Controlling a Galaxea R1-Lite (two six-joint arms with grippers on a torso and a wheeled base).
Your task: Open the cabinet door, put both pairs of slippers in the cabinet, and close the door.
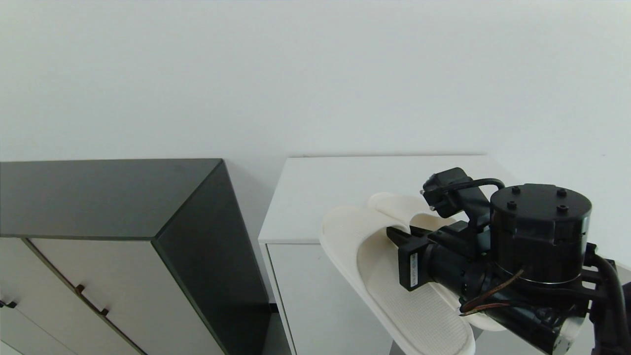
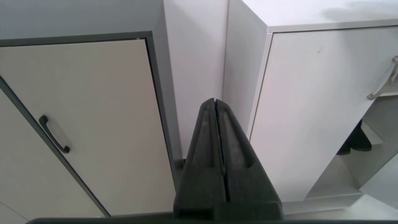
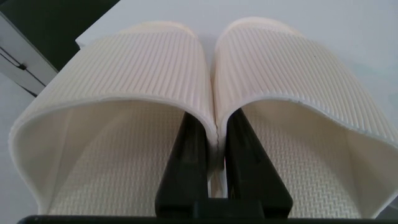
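Head view: right pincer (image 1: pixel 394 235) is held up at lower right with a pair of cream slippers (image 1: pixel 389 291), soles tilted toward the camera. They hang in front of the white cabinet (image 1: pixel 345 182), toes over its top. The dark cabinet (image 1: pixel 98 197) stands just beside it on the left, with a narrow gap between them.

Right wrist view adds the grip. One finger sits inside each slipper, and the two adjoining strap walls are pinched between them.

Left wrist view: left pincer (image 2: pixel 216 102) has its fingers pressed together, holding nothing, and is aimed at the gap between the cabinets. The dark cabinet's pale door carries a bar handle (image 2: pixel 55 134). At the white cabinet's far side an opening shows a shelf with something dark on it.
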